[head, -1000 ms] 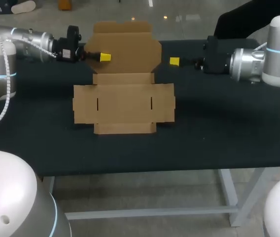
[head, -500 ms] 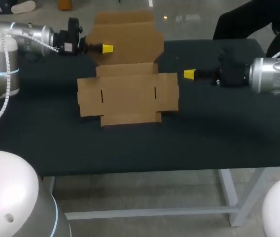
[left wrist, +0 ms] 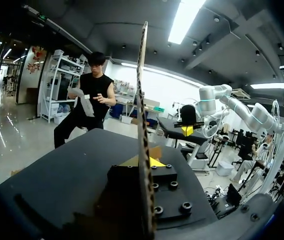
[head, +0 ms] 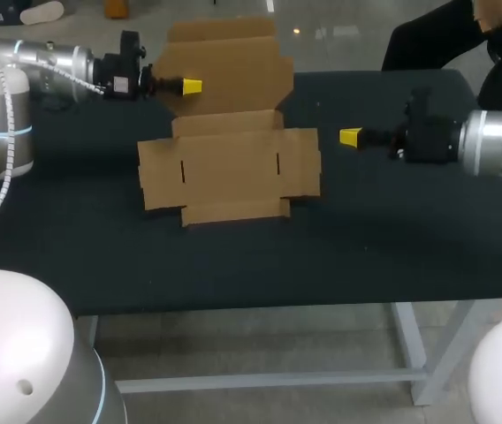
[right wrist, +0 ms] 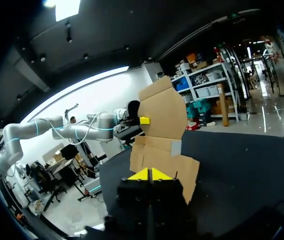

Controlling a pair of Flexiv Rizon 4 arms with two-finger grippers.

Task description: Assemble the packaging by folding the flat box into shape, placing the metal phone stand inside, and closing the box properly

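The cardboard box (head: 229,168) is held up over the middle of the dark surface (head: 392,230), with its rear flap raised. The left gripper (head: 192,86) is closed on this flap from both sides. The right gripper (head: 350,137), fingers pressed together and empty, hangs just to the right of the box.

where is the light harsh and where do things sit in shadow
Head view: the cardboard box is evenly lit, hardly any shadow on the black table. Left wrist view: a ceiling lamp glares above its flap, edge-on in the left gripper. Right wrist view: the right gripper has its body in shadow, its yellow tips bright.
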